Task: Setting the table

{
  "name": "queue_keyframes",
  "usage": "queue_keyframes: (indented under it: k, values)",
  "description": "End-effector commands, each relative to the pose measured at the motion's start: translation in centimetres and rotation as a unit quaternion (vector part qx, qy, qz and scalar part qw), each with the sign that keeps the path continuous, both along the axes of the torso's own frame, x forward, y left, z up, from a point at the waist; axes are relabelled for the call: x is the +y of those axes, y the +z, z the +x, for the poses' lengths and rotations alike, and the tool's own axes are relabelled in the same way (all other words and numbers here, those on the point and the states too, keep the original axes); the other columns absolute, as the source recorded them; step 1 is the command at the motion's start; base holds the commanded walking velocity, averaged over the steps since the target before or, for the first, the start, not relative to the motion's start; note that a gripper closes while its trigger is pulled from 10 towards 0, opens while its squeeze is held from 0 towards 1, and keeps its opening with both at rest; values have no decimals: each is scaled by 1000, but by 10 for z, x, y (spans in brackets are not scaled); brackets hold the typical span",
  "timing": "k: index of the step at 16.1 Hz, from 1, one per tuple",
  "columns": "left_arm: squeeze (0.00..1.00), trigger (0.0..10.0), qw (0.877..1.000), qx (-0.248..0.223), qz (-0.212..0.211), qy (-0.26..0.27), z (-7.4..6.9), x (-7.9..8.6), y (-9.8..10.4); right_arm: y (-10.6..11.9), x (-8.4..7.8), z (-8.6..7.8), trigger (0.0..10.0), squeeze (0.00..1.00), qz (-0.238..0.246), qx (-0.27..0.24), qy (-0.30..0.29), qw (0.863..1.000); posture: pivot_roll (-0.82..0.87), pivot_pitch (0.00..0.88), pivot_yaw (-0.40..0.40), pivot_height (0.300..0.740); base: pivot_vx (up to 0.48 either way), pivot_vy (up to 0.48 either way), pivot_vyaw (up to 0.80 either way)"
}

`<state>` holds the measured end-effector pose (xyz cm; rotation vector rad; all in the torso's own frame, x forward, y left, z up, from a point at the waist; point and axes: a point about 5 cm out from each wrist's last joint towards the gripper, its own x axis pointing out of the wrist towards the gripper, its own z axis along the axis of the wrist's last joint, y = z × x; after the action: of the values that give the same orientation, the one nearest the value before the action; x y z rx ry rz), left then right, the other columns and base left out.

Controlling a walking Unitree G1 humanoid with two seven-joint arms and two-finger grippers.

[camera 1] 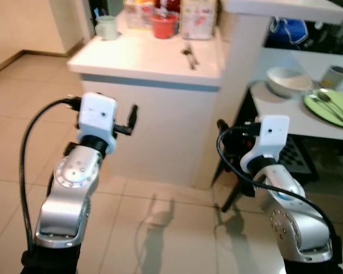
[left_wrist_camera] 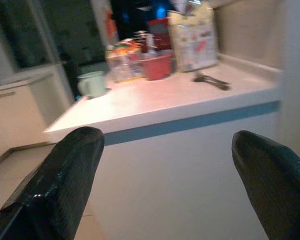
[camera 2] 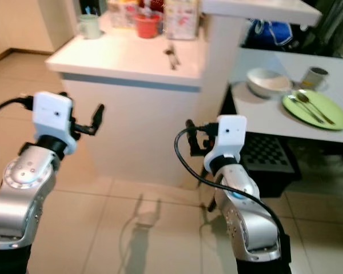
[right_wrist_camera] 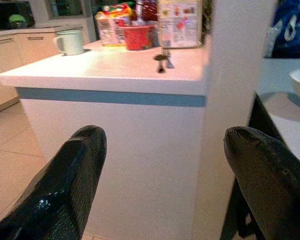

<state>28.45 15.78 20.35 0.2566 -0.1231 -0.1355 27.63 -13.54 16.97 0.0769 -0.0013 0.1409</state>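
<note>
- Both the left gripper [left_wrist_camera: 167, 185] and the right gripper [right_wrist_camera: 162, 182] are held spread wide and empty, raised toward the white counter [camera 1: 143, 57].
- Loose metal cutlery [camera 1: 190, 57] is left lying on the counter top, probably awaiting transfer.
- A flat green plate [camera 1: 331, 108] carrying a spoon is already set on the grey table [camera 1: 291, 117], beside a white bowl [camera 1: 288, 81].

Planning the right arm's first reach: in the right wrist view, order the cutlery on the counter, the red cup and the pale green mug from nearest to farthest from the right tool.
1. Metal cutlery, mid-counter, toward the pillar.
2. Red plastic cup, at the back beside the packets.
3. Pale green ceramic mug, at the counter's far corner.

The right tool is open, short of the counter.
</note>
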Motion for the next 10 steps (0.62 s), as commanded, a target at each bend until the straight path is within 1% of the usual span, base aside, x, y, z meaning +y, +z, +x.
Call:
queue_keyframes:
  k: [1, 3, 7, 8, 9, 10]
  values:
    - [0, 10000, 1000, -2, -1, -10, 1, -7, 1, -1, -10, 1, 10000, 0, -6, 5, -16, 1000, -9, 0, -19, 740, 0, 442, 0]
    - [0, 10000, 1000, -4, 1, -11, 1, -8, 0, -1, -10, 2, 10000, 0, -7, 5, -16, 1000, -9, 0, -21, 740, 0, 446, 0]
    - [0, 10000, 1000, -8, 1, -5, 2, -6, 1, 1, -9, 5, 10000, 0, -9, 2, -10, 1000, -2, 0, -32, 740, 0, 364, 0]
    - [0, 10000, 1000, -17, 12, 4, 2, -5, 3, 1, -8, 6, 10000, 0, -9, 2, -8, 1000, 0, 0, -33, 740, 0, 0, 0]
    - [0, 10000, 999, -22, 32, 1, 3, -5, 4, 1, -8, 7, 10000, 0, -9, 2, -8, 1000, 1, 0, -33, 740, 0, 0, 0]
    - [0, 10000, 999, -21, 26, 1, 4, -5, 4, 1, -7, 8, 10000, 0, -9, 1, -7, 1000, 0, 0, -32, 740, 0, -345, 0]
